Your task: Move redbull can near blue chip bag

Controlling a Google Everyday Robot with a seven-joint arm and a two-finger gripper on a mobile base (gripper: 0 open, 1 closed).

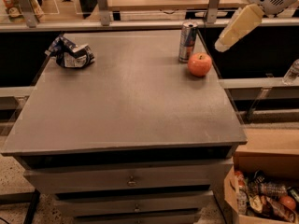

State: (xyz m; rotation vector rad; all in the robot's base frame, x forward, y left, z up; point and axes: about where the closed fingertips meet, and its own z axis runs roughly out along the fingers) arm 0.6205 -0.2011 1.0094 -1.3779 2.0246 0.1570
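Observation:
The redbull can (188, 41) stands upright near the far right edge of the grey table (135, 106). It is slim and silver with blue and red markings. The blue chip bag (71, 53) lies crumpled at the far left of the table, well apart from the can. My gripper (222, 44) hangs in the air at the upper right, a cream part pointing down and left from a white body. It is to the right of the can, about level with its top, and touches nothing.
A red-orange apple (200, 64) sits just right of and in front of the can. A cardboard box (264, 190) of snacks stands on the floor at the lower right. Drawers (131, 181) run under the tabletop. A counter with metal posts (212, 3) runs behind.

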